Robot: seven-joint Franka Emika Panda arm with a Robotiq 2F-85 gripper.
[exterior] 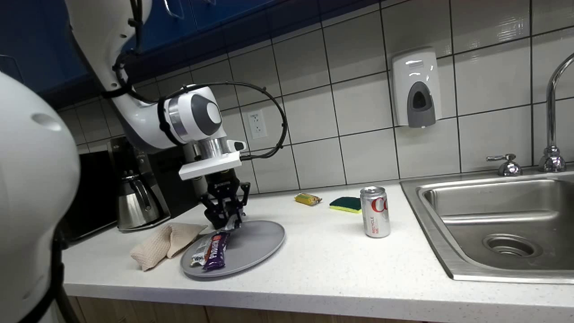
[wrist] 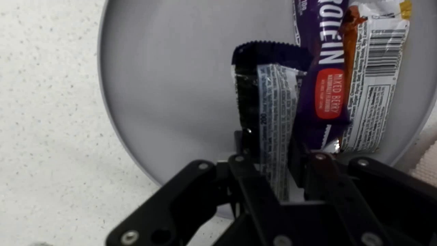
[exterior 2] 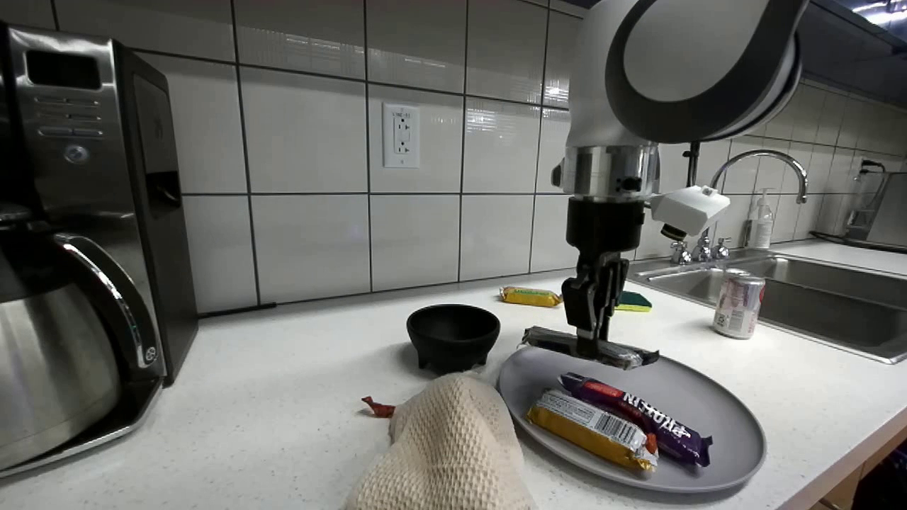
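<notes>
Plainly, the dark-wrapped bar (wrist: 273, 99) is pinched inside the claw (wrist: 268, 150), above the plate (wrist: 170, 85).

Lighting's kinda dim and greyish in all 3 views. Blue cabinets (exterior: 166, 36) sink toward black in an exterior view, while the white counter (exterior: 314, 251) reads way brighter. An overhead light (exterior 2: 884, 14) blows out up top right in an exterior view, tiles (exterior 2: 414, 237) throwing streaky glare. Wrist view: faint shadow on the plate (wrist: 170, 78), gripper (wrist: 269, 153) crushed to black, small print on the dark bar (wrist: 273, 102) mostly mushy.
</notes>
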